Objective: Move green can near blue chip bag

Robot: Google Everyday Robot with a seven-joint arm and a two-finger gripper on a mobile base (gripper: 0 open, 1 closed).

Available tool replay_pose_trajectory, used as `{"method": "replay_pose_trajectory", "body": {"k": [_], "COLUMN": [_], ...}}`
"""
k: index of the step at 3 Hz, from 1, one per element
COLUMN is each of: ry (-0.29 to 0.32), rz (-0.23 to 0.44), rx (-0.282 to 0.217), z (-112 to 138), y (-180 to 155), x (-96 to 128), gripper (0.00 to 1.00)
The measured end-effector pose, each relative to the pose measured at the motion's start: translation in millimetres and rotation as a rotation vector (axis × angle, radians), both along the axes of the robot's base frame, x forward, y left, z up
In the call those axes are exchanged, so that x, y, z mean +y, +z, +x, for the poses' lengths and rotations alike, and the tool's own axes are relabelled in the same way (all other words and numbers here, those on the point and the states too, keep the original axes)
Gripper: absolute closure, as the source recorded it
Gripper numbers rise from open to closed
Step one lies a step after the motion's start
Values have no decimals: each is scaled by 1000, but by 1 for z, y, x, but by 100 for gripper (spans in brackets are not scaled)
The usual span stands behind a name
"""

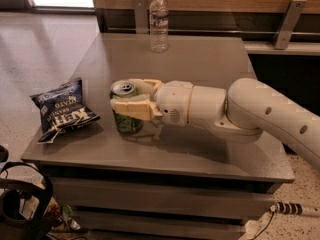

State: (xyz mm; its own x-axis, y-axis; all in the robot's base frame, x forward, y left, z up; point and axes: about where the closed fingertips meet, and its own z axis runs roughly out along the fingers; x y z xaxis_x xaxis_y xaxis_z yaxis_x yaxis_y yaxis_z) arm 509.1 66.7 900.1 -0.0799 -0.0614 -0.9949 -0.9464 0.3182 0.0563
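Note:
The green can (126, 122) stands upright on the grey table (200, 64), left of the middle, its silver top with a pull tab showing. My gripper (129, 97) reaches in from the right and is shut on the can, one cream finger (134, 109) across its front and the other behind it. The blue chip bag (63, 109), dark blue with white lettering, lies at the table's left edge, a short gap left of the can. My white arm (260, 116) stretches across the table's right side.
A clear plastic water bottle (159, 22) stands at the table's far edge. A wooden wall with a metal rail (285, 16) runs behind. A dark bag with cables (22, 204) sits on the floor at the front left.

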Motion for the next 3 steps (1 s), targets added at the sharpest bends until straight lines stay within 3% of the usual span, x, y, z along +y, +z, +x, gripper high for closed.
{"method": "replay_pose_trajectory", "body": {"k": [1,3], "ry": [6,13], "rz": [0,-1], "rx": [-3,-5], "z": [0,-2], "y": [-2,0], "x": [2,6], "gripper": [88,41]}}
